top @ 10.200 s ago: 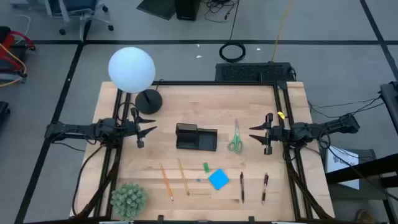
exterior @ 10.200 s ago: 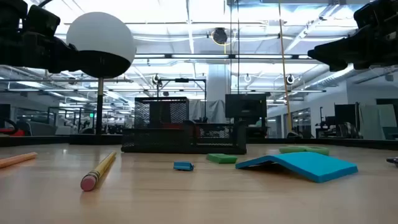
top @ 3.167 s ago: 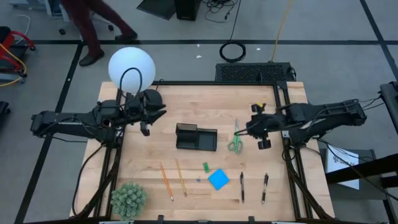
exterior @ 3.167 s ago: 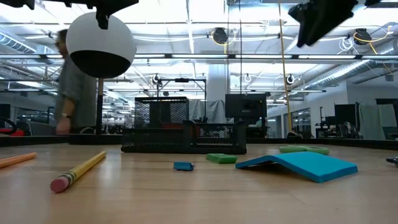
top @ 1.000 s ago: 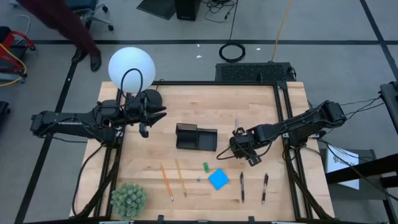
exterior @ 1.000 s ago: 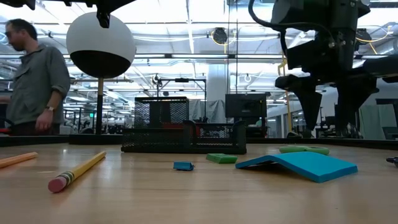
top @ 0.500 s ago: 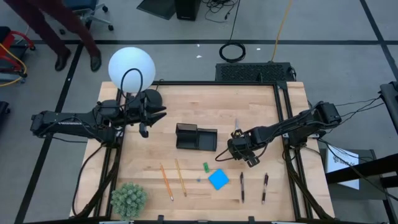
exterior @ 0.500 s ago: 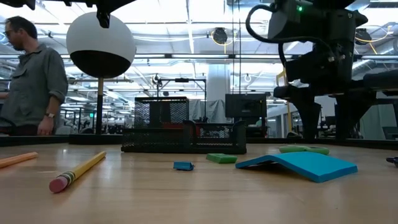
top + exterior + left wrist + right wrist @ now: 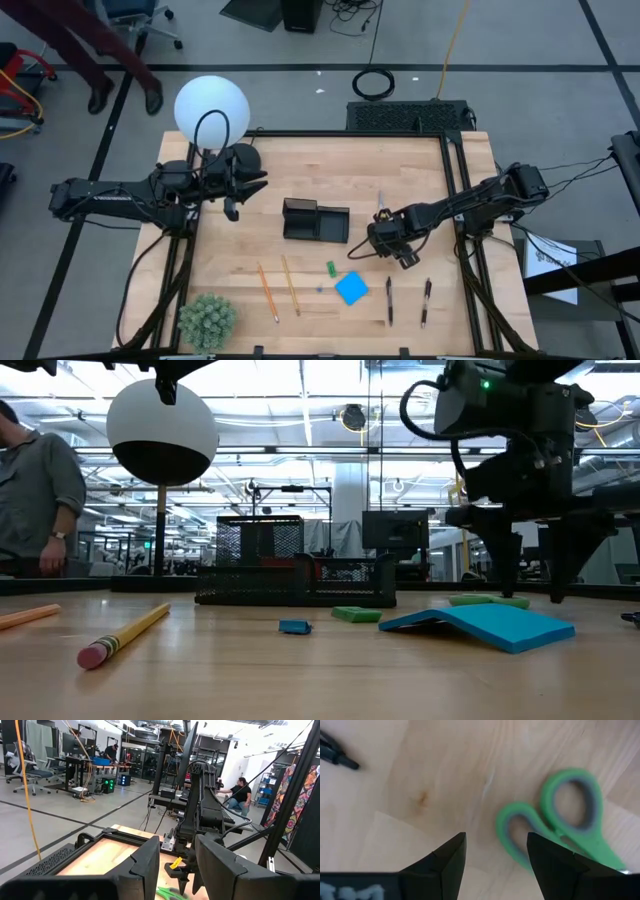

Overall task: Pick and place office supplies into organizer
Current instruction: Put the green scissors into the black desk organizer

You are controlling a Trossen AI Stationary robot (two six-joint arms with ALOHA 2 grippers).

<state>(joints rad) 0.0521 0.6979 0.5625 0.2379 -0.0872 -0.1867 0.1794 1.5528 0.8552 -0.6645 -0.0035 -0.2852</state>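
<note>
Table (image 9: pixel 330 165) held the organizer (image 9: pixel 315 220) mid-board, w/ pencils, pens & blue pad laid out nearer the front edge for picking. Left gripper (image 9: pixel 232 193) waited raised near the lamp, fingers parted, empty. Right gripper (image 9: pixel 495 852) hung low over the scissors (image 9: pixel 560 827) just right of the organizer, fingers spread beside one green handle, nothing grasped, prob. lining up a grab.

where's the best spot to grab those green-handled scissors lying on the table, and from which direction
Probably from straight above, across the green-handled scissors at the neck where the two handle loops meet the blades. They lie flat on the wooden table, so only a top approach fits. The loops are wide and hollow; the neck is narrow enough for the open right gripper hovering beside the handles.
</note>
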